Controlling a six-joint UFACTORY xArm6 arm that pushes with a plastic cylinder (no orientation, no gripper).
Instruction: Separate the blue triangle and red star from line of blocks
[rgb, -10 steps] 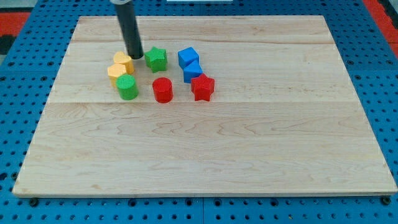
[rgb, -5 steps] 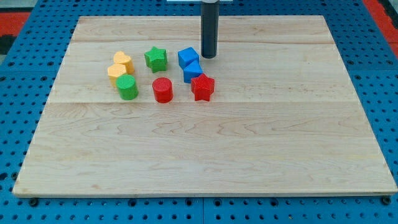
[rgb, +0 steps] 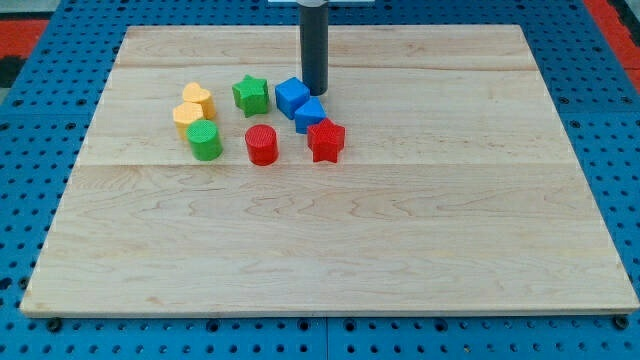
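Observation:
The red star (rgb: 326, 140) lies right of the board's centre top, touching a blue block (rgb: 311, 114) just above-left of it, which looks like the blue triangle. A second blue block (rgb: 292, 97), a cube, sits above-left of that. My tip (rgb: 316, 92) is down on the board, touching the cube's right side and just above the triangle.
A green star (rgb: 251, 95) lies left of the blue cube. A red cylinder (rgb: 261, 144) sits below it. Further left are two yellow blocks (rgb: 198, 100) (rgb: 187, 117) and a green cylinder (rgb: 204, 140). All lie on the wooden board (rgb: 330, 250).
My tip swept from beside the yellow blocks to the right past the blue cube, then came back left against it. The blue cube has shifted slightly left.

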